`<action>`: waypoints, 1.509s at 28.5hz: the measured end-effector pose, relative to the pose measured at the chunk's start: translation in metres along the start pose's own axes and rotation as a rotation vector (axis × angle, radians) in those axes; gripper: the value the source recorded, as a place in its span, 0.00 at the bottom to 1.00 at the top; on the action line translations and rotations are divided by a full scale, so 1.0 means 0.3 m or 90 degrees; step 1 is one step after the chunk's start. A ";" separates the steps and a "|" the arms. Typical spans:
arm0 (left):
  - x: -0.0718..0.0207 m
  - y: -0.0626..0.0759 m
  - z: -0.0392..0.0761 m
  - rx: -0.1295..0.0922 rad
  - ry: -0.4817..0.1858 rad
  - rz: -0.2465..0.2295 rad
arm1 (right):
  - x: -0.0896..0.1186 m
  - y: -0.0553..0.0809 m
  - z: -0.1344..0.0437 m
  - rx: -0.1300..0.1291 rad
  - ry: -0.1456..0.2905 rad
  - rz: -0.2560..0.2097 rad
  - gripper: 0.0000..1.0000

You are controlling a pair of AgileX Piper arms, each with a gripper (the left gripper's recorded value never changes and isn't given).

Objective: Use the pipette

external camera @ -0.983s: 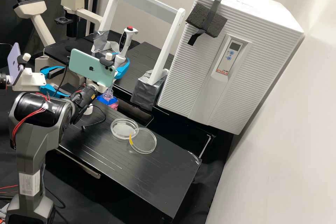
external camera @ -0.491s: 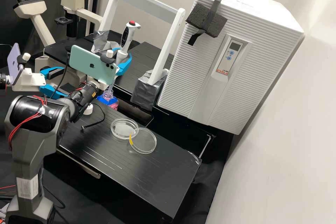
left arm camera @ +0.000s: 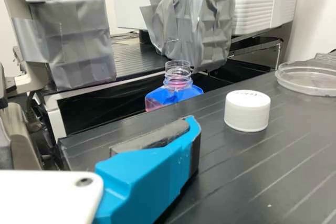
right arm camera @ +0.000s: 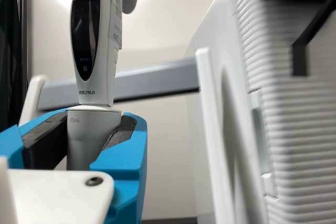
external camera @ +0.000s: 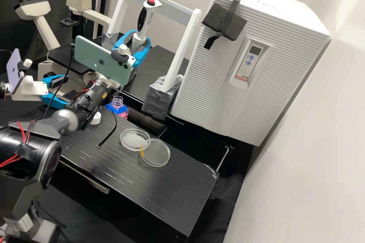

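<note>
High over the tabletop (external camera: 163, 193), the right gripper (external camera: 137, 46) is clamped on the lower barrel of the pipette (external camera: 146, 17), which stands near upright with its red button on top. Here's the danger, I'd say: that grip sits low on a top-heavy tool, so a jolt could tip it between the blue fingers. Its lower end is hidden, so finding a narrow neck is a gamble. That neck belongs to the bottle (left arm camera: 176, 90), uncapped, at about 6 o'clock from the pipette in the high view, pink liquid inside. One nudge from a descending arm and it spills! Its white cap (left arm camera: 247, 109) lies loose at the bottle's 8 o'clock. The left gripper (external camera: 64, 89) sits low at 9 o'clock, fingers spread, holding nothing. At 5 o'clock, a petri dish (external camera: 133, 138) meets a second dish (external camera: 157, 153); both look dry, with a small yellow piece (external camera: 142, 152) at the join.
</note>
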 end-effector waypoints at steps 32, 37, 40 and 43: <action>-0.013 -0.015 0.039 0.005 -0.066 -0.002 | -0.255 0.248 0.103 -0.080 -0.104 0.008 0.00; -0.024 -0.023 0.049 -0.013 -0.107 -0.010 | -0.259 0.242 0.112 -0.079 -0.119 -0.004 0.00; -0.034 -0.030 0.052 -0.016 -0.128 -0.014 | -0.267 0.235 0.122 -0.078 -0.131 -0.013 0.00; -0.045 -0.038 0.046 -0.024 -0.136 -0.020 | -0.270 0.230 0.128 -0.077 -0.143 -0.022 0.00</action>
